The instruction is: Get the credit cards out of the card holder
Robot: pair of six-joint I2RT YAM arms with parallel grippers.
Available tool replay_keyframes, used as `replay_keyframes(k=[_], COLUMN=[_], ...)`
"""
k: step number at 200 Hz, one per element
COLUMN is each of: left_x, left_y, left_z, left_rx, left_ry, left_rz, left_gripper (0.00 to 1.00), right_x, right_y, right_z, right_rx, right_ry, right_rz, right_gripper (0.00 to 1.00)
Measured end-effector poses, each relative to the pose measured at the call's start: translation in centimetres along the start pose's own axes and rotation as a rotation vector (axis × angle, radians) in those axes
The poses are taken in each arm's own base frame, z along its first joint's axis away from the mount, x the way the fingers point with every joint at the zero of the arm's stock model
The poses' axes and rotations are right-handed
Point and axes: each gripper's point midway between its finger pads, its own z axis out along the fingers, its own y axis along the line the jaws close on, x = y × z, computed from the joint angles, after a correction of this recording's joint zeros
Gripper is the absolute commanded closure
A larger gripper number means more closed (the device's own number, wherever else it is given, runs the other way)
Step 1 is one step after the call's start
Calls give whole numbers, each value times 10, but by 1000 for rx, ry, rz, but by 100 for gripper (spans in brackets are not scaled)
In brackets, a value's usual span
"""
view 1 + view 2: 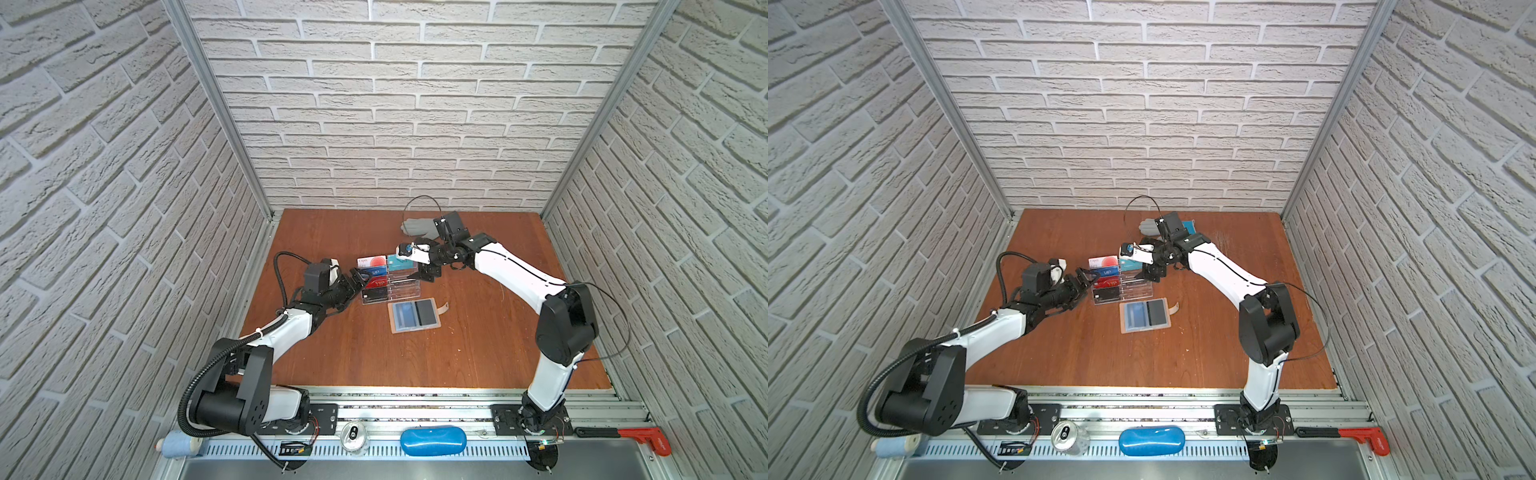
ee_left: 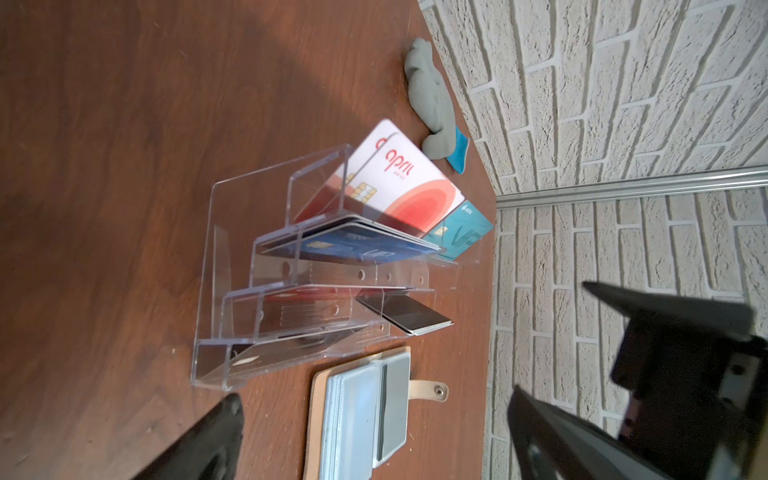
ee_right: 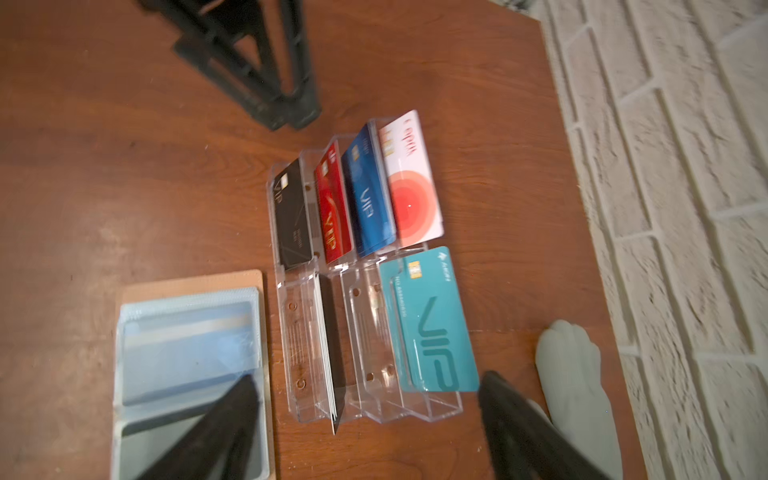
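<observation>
The tan card holder [image 1: 413, 316] [image 1: 1145, 316] lies open on the table, and a blue and a dark card show through its grey-blue sleeves [image 3: 187, 349]. Behind it a clear acrylic stand [image 1: 409, 286] holds credit cards: black [image 3: 291, 216], red [image 3: 332, 208], blue [image 3: 368, 195], white with a red circle [image 3: 411, 183] and teal [image 3: 432, 328]. My right gripper [image 1: 428, 274] [image 3: 368, 380] hangs open over the stand's right end, holding nothing. Low at the stand's left end, my left gripper [image 1: 360, 280] [image 2: 374, 395] is open and empty too.
A grey glove with a blue cuff [image 1: 415, 226] [image 2: 430, 99] lies by the back wall. A thin stack of cards [image 3: 328, 353] stands in a right-hand slot of the stand. On the front rail sit a can [image 1: 353, 436], a blue case [image 1: 432, 441] and a red clamp [image 1: 644, 438].
</observation>
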Motion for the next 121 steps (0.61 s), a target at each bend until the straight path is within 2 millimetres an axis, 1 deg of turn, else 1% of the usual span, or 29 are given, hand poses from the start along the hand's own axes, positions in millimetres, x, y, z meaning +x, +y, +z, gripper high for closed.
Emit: replay_keyframes(k=[15,34,55,63,79,98,106,113,121], left_x=[6,13,16,17,16,14,14,14,14], left_y=[-3,-6,-9,-11,-14,-17,-19,-20,-23], left_z=[2,4,6,6,9,13,15,16,18], left_rx=[1,0,3,5,11,20,26,30,40], left_ry=[11,27,34,35,36,34,34,34,33], left_rz=[10,22,36,42,50,59,62,66,72], left_gripper=[2,2,2,2,2,2,2,2,2], right_x=[-3,4,27,40,57,73,80,86,95], right_y=[-15,-34,-50,-56,-66,-73,-75,-71,-60], right_z=[-8,-12,-17,-21,-31,-39,-39,-36,-28], right_rx=[86,203,335,375,402,398,407,413,405], right_ry=[-1,15,37,40,11,-30,-53,-69,-63], right_rz=[52,168,402,544,790,1028,1105,1162,1228], right_gripper=[3,3,0,0,1,1,1,1,1])
